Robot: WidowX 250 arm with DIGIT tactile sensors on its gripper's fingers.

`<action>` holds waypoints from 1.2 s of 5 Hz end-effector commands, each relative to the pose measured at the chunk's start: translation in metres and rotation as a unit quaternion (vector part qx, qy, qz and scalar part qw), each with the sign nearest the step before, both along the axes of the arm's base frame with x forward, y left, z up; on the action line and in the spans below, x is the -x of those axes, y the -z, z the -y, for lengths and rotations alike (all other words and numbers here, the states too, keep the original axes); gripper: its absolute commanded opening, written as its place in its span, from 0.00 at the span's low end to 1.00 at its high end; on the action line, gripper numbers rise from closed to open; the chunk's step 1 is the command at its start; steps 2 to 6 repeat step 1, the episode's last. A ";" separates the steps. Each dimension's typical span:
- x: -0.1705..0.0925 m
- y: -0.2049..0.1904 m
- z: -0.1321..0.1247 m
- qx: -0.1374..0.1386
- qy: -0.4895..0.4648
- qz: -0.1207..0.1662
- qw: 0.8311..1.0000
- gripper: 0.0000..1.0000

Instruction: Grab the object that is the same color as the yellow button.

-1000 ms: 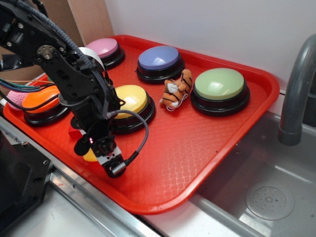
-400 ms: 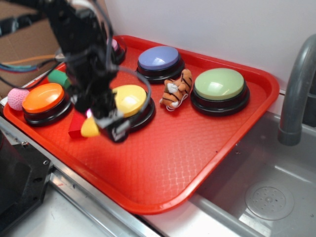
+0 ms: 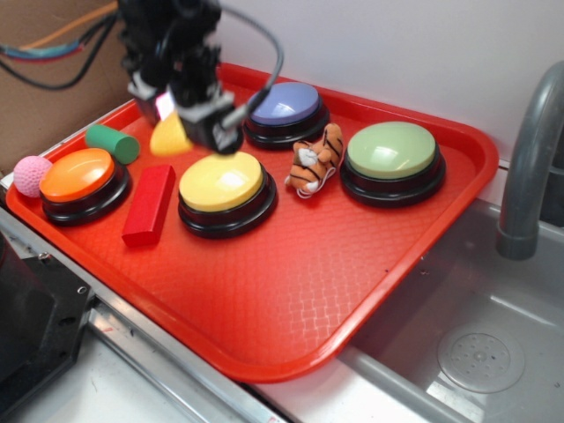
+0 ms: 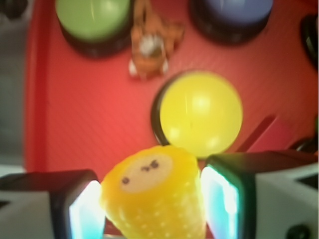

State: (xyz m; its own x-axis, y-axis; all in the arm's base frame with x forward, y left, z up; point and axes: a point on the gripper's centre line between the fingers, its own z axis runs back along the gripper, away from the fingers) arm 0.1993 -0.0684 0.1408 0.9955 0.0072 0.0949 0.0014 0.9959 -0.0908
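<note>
The yellow toy corn piece [image 3: 170,138] is being gripped between the two fingers of the gripper [image 3: 176,123], which is clenched on it and is being held in the air above the red tray [image 3: 291,300], over the area between the green cylinder [image 3: 113,144] and the yellow button [image 3: 222,182]. In the wrist view the corn piece [image 4: 155,199] is being pressed from both sides by the finger pads [image 4: 219,201], its pale face patch, marked with small dark eyes and a mouth, being turned toward the camera and its kernel ridges being shown below. The yellow button [image 4: 201,113] is being seen just beyond it, resting on the tray on its black base.

On the tray, a red rectangular block [image 3: 149,204] is lying just left of the yellow button, between it and the orange button [image 3: 77,176]. A pink knitted ball [image 3: 33,174] is sitting at the tray's left edge, beside the orange button. The plush tiger [image 3: 315,160] is lying between the yellow button, the blue-violet button [image 3: 284,105] and the pale green button [image 3: 392,152]. A grey faucet [image 3: 529,167] is standing at the right, over a metal sink [image 3: 476,352].
</note>
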 end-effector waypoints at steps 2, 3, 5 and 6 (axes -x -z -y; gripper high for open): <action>-0.020 -0.039 0.013 0.016 -0.043 0.041 0.998 0.00; -0.020 -0.039 0.013 0.016 -0.043 0.041 0.998 0.00; -0.020 -0.039 0.013 0.016 -0.043 0.041 0.998 0.00; -0.020 -0.039 0.013 0.016 -0.043 0.041 0.998 0.00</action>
